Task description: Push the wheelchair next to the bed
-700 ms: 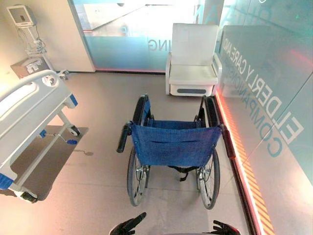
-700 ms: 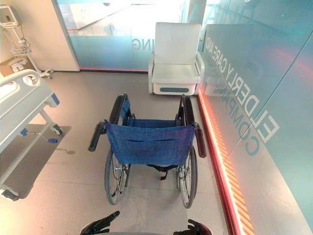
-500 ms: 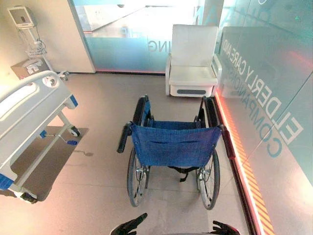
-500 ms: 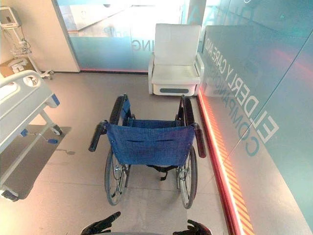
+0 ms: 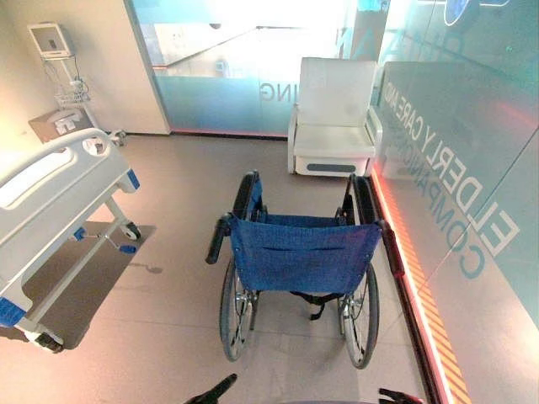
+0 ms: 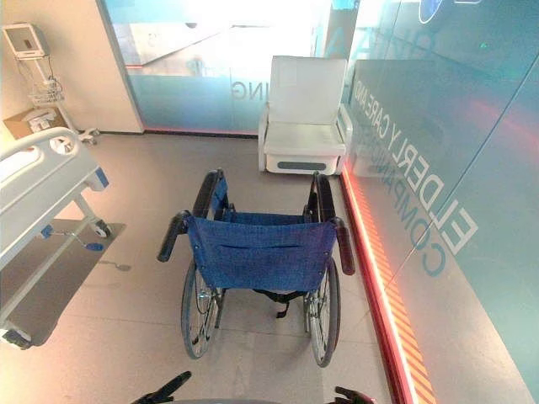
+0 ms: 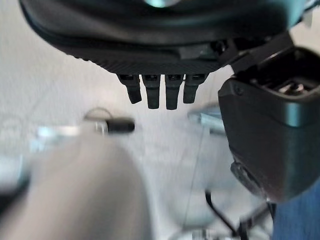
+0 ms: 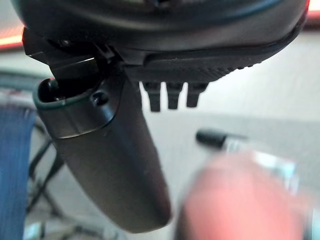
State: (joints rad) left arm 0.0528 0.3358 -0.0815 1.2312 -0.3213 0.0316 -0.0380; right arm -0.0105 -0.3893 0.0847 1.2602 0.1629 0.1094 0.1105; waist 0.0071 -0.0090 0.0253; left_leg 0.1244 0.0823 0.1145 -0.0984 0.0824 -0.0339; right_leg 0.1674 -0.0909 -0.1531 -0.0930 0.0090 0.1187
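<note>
Approach stage: wheelchair not yet in hand.
The wheelchair point(image 5: 303, 257) stands at the robot's 12 o'clock with its back toward the robot, well apart from the bed point(image 5: 50, 194) at 10 o'clock. Left hand point(image 5: 215, 392) and right hand point(image 5: 396, 396) hang low, short of the push handles point(image 5: 217, 240), fingers loosely straight, holding nothing. Next move, in my judgement: reach and grasp both handles, then steer left toward the bed.
</note>
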